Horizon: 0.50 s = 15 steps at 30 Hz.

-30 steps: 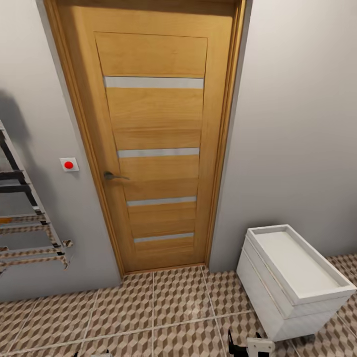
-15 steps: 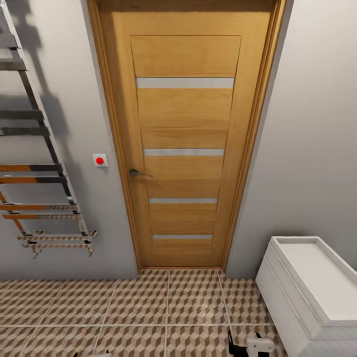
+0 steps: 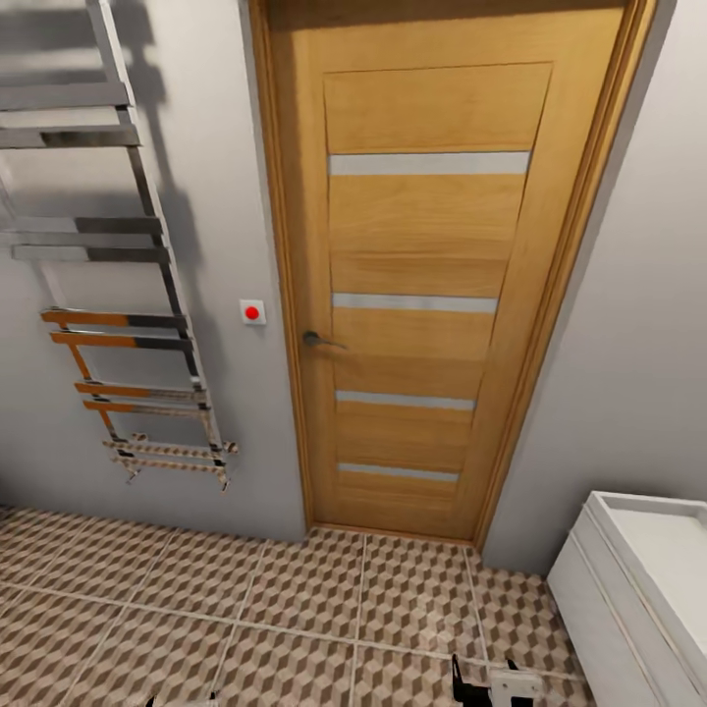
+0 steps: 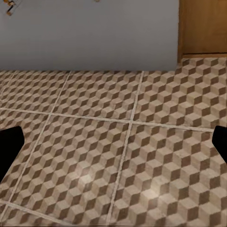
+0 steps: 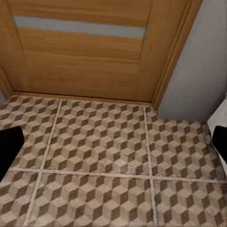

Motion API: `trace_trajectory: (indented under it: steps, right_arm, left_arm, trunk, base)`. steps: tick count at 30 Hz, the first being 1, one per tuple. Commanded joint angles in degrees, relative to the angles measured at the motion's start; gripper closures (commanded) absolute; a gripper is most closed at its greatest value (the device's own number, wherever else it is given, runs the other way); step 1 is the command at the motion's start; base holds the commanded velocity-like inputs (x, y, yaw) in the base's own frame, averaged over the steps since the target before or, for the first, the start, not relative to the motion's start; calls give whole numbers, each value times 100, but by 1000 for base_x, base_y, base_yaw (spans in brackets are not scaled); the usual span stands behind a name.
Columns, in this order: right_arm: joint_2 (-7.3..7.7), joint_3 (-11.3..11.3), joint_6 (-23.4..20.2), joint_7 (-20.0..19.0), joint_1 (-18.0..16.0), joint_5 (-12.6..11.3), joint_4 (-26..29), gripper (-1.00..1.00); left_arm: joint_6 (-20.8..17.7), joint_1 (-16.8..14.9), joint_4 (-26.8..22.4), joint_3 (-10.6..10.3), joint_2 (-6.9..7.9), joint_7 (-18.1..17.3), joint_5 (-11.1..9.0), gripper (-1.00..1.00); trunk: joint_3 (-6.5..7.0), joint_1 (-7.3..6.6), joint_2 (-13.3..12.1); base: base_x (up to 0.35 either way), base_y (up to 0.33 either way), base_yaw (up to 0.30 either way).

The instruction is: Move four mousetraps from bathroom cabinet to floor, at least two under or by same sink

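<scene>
Robot in transit through the bathroom: both arms hang low and empty, apparently tucked for travel, the left gripper (image 4: 113,146) and right gripper (image 5: 113,146) each with jaws spread wide, dark tips at the frame edges. Neither mousetraps nor cabinet are within sight. The bathroom floor (image 3: 295,609) of cube-patterned tiles runs to a closed wooden door (image 3: 432,285), flanked by a chrome towel rail (image 3: 118,295), a red wall button (image 3: 252,312) and a white tray-topped unit (image 3: 638,589).
</scene>
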<state>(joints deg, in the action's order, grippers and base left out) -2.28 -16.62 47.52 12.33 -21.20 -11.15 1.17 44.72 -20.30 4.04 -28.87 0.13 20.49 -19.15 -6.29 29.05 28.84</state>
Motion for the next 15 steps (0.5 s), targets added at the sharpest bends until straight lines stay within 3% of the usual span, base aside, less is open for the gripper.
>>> trace_trajectory:
  steps: [1,15]
  right_arm:
    - [0,-52,17,15,-5,-45,-3,-100]
    - [0,-52,18,15,-7,-45,-3,-100]
  left_arm:
    - [19,-9,18,-48,-4,25,-19,-100]
    - [19,-9,18,-48,-4,25,-19,-100]
  trunk:
    - [-11,3,10]
    - [-11,3,10]
  base:
    - [0,0,288]
    - [0,0,289]
